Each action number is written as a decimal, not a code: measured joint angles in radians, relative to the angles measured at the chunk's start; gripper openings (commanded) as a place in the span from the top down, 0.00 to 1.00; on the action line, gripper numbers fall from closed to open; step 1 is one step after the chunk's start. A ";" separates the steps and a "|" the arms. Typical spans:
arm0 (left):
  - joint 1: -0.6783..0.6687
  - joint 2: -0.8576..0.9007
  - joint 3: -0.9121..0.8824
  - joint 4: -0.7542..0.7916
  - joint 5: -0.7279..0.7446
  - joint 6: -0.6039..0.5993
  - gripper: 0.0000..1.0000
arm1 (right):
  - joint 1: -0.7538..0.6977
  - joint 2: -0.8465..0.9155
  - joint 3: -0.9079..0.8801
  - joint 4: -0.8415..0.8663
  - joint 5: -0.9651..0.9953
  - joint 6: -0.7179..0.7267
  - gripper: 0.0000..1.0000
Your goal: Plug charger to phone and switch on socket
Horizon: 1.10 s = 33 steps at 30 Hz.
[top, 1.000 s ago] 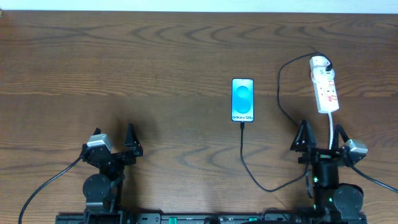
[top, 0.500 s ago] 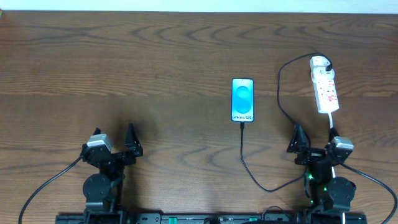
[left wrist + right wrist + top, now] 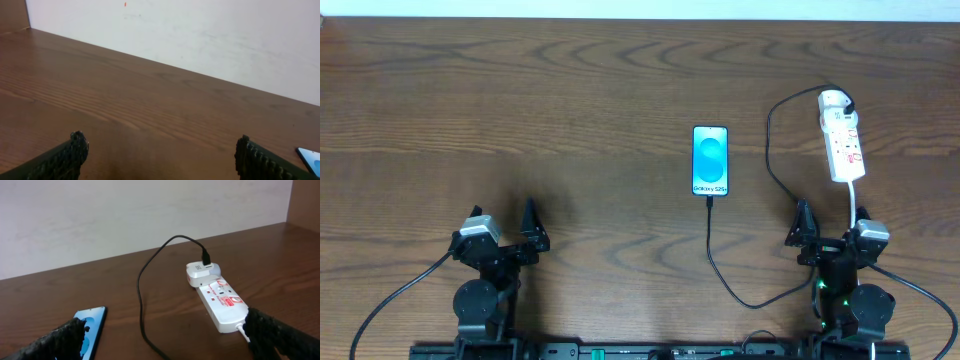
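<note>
Down at the near table (image 3: 570, 100) edge, seeing left gripper (image 3: 502, 215) and right gripper (image 3: 832, 222) both with jaws spread wide, nothing between them. Just left of the right gripper, picking up the charger (image 3: 709, 240) as a thin black cable curving forward to meet the near end of the phone (image 3: 710, 160), flat and screen-up, ahead-left of that gripper and well off to the left gripper's right. Ahead and slightly right of the right gripper, finding the socket (image 3: 844, 145) lying flat with a white adapter (image 3: 833, 100) seated at its far end and the cable arcing out of it; cannot tell switch state.
</note>
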 measured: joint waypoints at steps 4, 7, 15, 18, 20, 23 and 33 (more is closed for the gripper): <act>0.000 0.000 0.000 0.000 0.000 0.000 0.04 | 0.000 0.000 0.000 0.000 0.000 0.000 0.01; 0.000 0.000 0.000 0.000 0.000 0.000 0.04 | 0.000 0.000 0.000 0.000 0.000 0.000 0.01; 0.000 0.000 0.000 0.000 0.000 0.000 0.04 | 0.000 0.000 0.000 0.000 0.000 -0.003 0.01; 0.000 0.000 0.000 0.000 0.000 0.000 0.04 | 0.000 0.000 0.000 0.000 0.000 -0.003 0.01; 0.003 0.000 0.000 0.000 0.000 0.002 0.04 | 0.000 0.000 0.000 0.000 0.000 -0.003 0.01; 0.005 0.000 0.000 0.000 0.011 0.038 0.04 | 0.000 0.000 0.000 0.000 0.000 -0.003 0.01; 0.005 0.000 0.000 -0.002 0.030 0.162 0.04 | 0.000 0.000 0.000 0.000 0.000 -0.003 0.01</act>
